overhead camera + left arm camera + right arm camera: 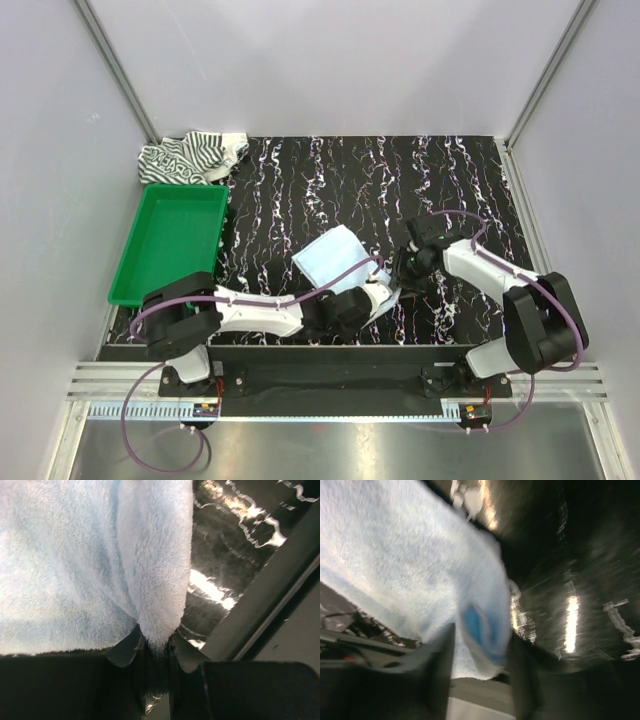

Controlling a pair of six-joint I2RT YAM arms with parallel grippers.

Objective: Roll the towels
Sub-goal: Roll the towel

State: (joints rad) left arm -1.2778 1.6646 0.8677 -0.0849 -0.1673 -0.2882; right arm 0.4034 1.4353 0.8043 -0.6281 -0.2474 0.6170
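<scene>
My left pincer (156, 641) is clamped on a bunched fold of the light blue towel (333, 260), which lies near the front middle of the black marbled surface (450, 180). My right pincer (479, 652) is opening at the same towel's edge, the cloth filling the gap between both fingers, though that view is blurred. The striped towel (190, 158) lies crumpled in the far left corner, just beyond the green tray (170, 240).

Blue towel (335, 258) lies folded at centre, striped towel (190, 158) crumpled far-left.
</scene>
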